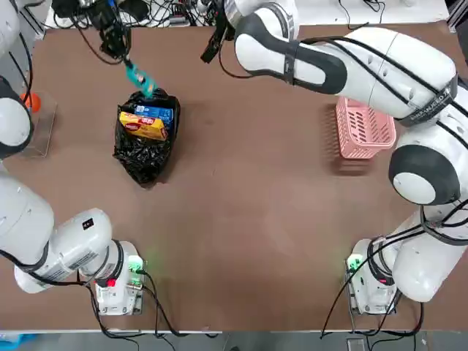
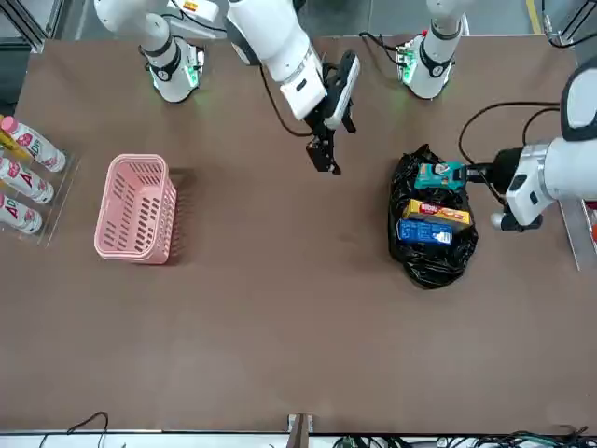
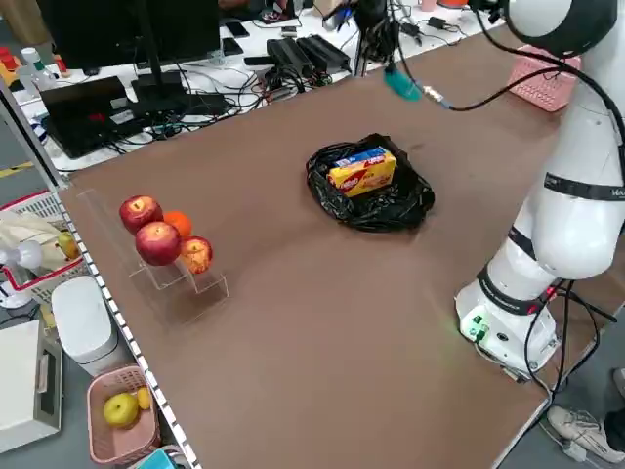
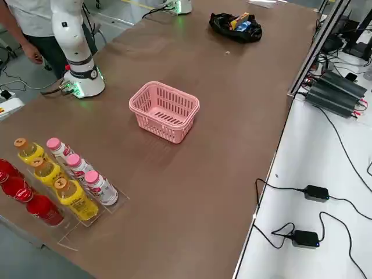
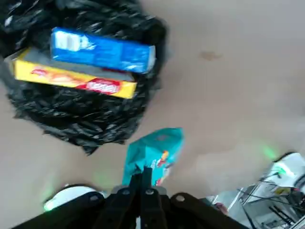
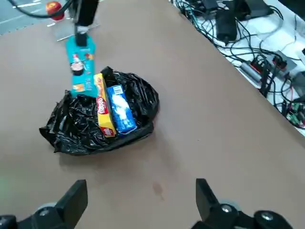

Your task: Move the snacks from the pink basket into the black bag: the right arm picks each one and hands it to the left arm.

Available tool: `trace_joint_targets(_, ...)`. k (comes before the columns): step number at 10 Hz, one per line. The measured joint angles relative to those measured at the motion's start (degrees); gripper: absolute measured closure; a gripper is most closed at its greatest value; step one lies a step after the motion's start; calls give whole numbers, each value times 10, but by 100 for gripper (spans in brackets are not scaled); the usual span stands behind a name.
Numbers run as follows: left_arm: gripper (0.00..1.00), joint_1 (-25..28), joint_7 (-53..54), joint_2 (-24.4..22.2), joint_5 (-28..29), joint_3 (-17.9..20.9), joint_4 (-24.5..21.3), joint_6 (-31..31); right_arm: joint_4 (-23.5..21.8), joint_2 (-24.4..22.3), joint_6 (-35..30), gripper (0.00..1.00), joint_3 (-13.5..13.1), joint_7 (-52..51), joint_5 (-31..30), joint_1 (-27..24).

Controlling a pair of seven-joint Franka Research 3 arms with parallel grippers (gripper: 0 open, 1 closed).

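Note:
My left gripper [image 1: 130, 67] is shut on the small teal pouch [image 1: 139, 77], which hangs just above the far edge of the black bag [image 1: 146, 157]. In the left wrist view the teal pouch [image 5: 155, 153] is pinched by one end. The blue cookie pack [image 1: 155, 112] and the yellow-orange pack [image 1: 143, 126] lie side by side in the bag's open mouth. My right gripper [image 2: 324, 154] hovers open and empty over the far middle of the table, fingers [image 6: 71, 200] spread wide. The pink basket [image 1: 363, 130] stands at the right with nothing inside [image 4: 164, 110].
A rack of bottles [image 4: 64, 180] stands at the table's right end beyond the basket. Fruit on a clear stand [image 3: 161, 239] sits at the left end. Cables and power bricks [image 3: 293, 59] lie past the far edge. A person [image 4: 23, 29] stands near the right arm's base.

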Motion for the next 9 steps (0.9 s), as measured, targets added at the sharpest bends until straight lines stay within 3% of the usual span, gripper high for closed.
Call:
trace_joint_targets(2, 99, 15, 10, 11, 31, 0, -72, 18, -9, -4, -26, 0, -2, 23, 0, -33)
trace_joint_targets(5, 99, 33, 35, 12, 85, 0, -174, 98, -64, -45, -75, 0, -4, 31, 14, -96)
trace_joint_targets(9, 96, 69, 42, 26, 87, 0, -195, 162, -138, -116, -188, 0, -6, 33, 15, -220)
